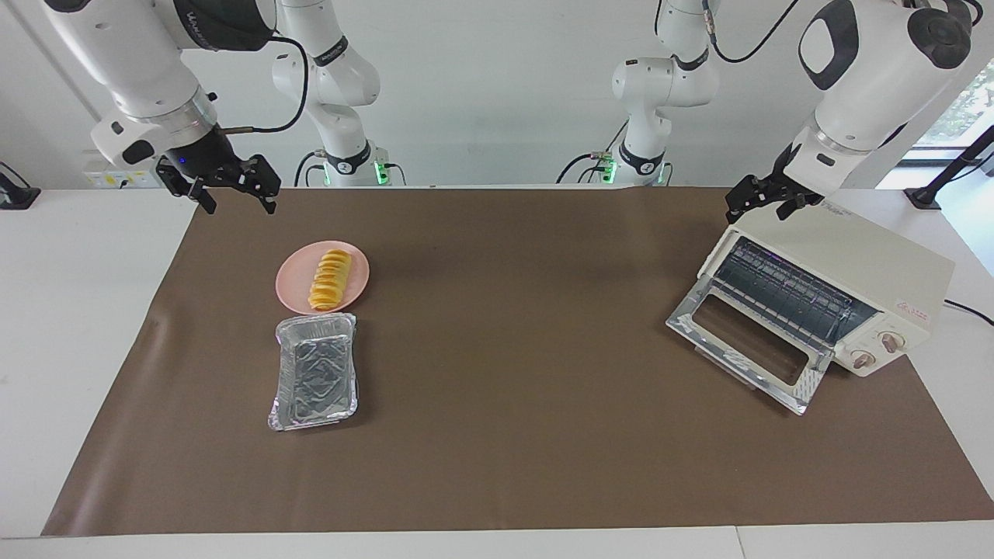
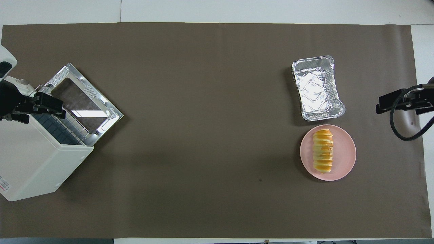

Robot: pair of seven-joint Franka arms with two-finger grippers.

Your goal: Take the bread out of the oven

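The bread [image 1: 330, 279] lies on the pink plate [image 1: 356, 291], not in the oven [image 1: 846, 272]; taken from the plate as landmark, the oven stands well apart toward the left arm's end of the table, its door [image 1: 747, 351] folded down and its wire rack [image 1: 784, 291] bare. The foil tray [image 1: 315, 373] sits just beside the plate, farther from the robots, and holds nothing. The loaf's long axis runs roughly from the plate's robot-side rim toward the tray, with its ridges crosswise to that line. The right gripper [image 1: 227, 190] hangs in the air over the mat [image 1: 505, 373] edge at the right arm's end, about level with the gap between plate and tray, fingers apart and holding nothing. The left gripper [image 1: 765, 203] hovers over the oven's open front, fingers likewise apart and empty; this arm waits. Judged from this layout, the removal is complete: bread out, plated, oven empty. Should any further handling of the bread be required, the right arm is clearly the nearer one; the bread lies robot-side of and below its gripper, and a grasp across the short width, fingers closing along the ridges, would suit the loaf best. The open door is the only item left unsecured.
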